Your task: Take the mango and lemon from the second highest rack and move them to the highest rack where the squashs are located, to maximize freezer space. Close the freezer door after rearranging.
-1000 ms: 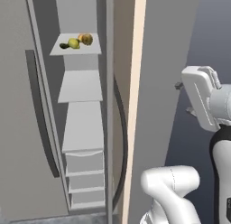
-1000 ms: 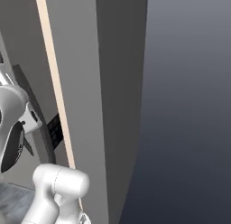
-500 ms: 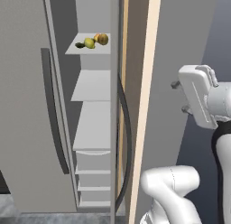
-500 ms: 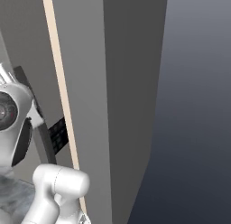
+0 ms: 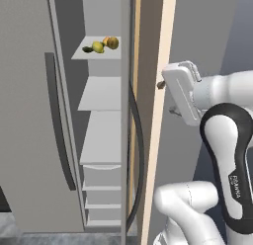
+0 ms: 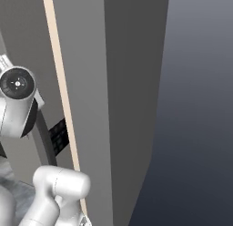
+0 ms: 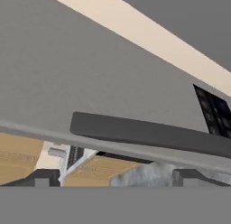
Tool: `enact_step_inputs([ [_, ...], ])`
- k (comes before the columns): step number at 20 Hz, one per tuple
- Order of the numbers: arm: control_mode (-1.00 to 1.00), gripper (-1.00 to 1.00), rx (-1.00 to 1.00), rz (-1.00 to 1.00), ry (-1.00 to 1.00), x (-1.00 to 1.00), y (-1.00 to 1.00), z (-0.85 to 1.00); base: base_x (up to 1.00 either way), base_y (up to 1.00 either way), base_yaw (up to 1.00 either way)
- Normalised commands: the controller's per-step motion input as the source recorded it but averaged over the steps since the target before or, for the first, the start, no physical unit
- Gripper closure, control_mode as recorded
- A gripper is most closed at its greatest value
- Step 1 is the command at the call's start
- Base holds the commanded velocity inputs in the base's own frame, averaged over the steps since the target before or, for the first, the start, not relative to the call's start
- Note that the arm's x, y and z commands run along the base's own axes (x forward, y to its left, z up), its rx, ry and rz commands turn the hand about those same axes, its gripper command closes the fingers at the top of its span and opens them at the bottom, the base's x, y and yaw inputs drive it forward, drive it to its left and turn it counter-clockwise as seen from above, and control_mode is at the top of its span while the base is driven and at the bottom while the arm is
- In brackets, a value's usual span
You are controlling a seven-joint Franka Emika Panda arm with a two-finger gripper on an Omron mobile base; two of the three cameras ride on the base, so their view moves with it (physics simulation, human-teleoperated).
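Note:
The freezer stands open, its door (image 5: pixel 126 66) seen edge-on with a curved dark handle (image 5: pixel 140 155). On the uppermost shelf that shows, the highest rack (image 5: pixel 114 54), an orange mango (image 5: pixel 105 40), a yellow-green lemon (image 5: pixel 98 47) and an olive squash (image 5: pixel 114 42) lie close together. The second highest rack (image 5: pixel 101 93) below is bare. My gripper (image 5: pixel 166 97) hovers right of the door's outer face, pointing at it. In the hand view the gripper (image 7: pixel 117 177) is open and holds nothing, with the door's dark handle (image 7: pixel 149 133) just beyond its tips.
A closed grey door (image 5: pixel 24 120) with a dark handle (image 5: pixel 57 125) flanks the compartment on the left. A beige cabinet edge (image 5: pixel 160 51) rises beside my hand. Lower shelves and drawers (image 5: pixel 101 180) fill the compartment's bottom. A small dark green item (image 5: pixel 87 49) lies beside the lemon.
The base views have shifted, so the open compartment sits further right. My hand has moved left, from the view's right edge to close beside the open door.

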Motion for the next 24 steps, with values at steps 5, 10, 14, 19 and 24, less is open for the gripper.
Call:
enact_step_inputs([
  [5, -1.00, -1.00, 0.00, 0.00, 0.00, 0.39, 0.79, -0.13, 0.00, 0.00, 0.00],
  [10, -1.00, -1.00, 0.00, 0.00, 0.00, 0.35, 0.59, -0.09, 0.00, 0.00, 0.00],
  [14, -1.00, -1.00, 0.00, 0.00, 0.00, 0.43, 0.39, -0.04, 0.00, 0.00, 0.00],
  [19, -1.00, -1.00, -0.01, 0.01, -0.05, 0.26, 0.12, -0.01, 0.00, 0.00, 0.00],
  [24, -1.00, -1.00, -0.01, 0.00, -0.07, -0.59, -0.09, 0.02, 0.00, 0.00, 0.00],
])
